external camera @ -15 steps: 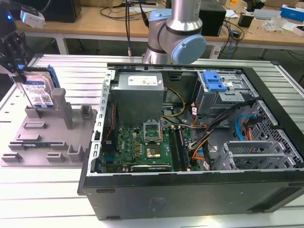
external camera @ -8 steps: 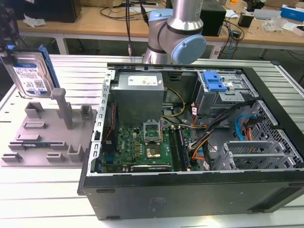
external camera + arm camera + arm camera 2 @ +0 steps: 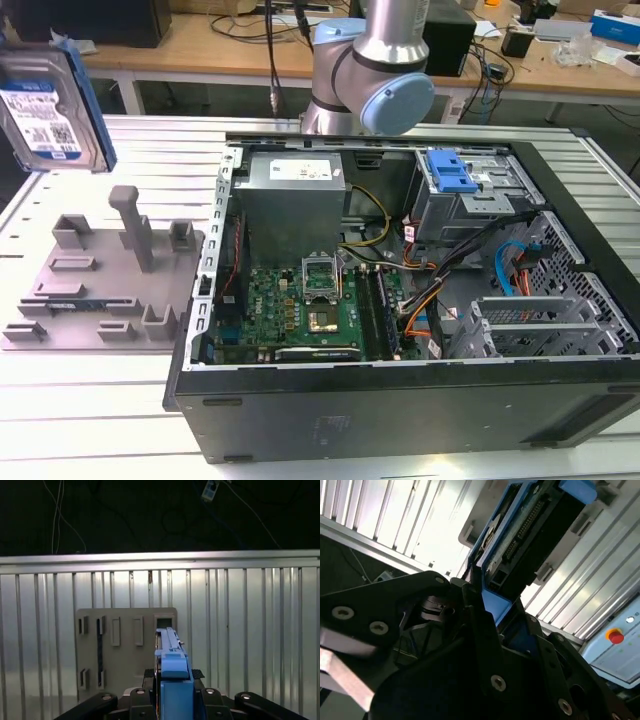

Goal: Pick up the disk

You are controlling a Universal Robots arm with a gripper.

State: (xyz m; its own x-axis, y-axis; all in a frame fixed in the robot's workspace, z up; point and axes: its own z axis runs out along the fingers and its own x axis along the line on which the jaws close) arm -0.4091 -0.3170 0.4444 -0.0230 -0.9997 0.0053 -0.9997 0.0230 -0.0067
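Disk up in the air, well clear of the grey moulded tray below it, at the exterior view's left. Gripper has its black fingers clamped on the drive's blue side rail, drive standing out beyond the fingertips. Silver casing, blue-and-white label, blue rails; held on edge. Second wrist view shows the connector end and dark underside. First wrist view looks down the drive's thin edge at the tray on the ribbed metal table. Exterior view takes in the open computer case beside the tray.
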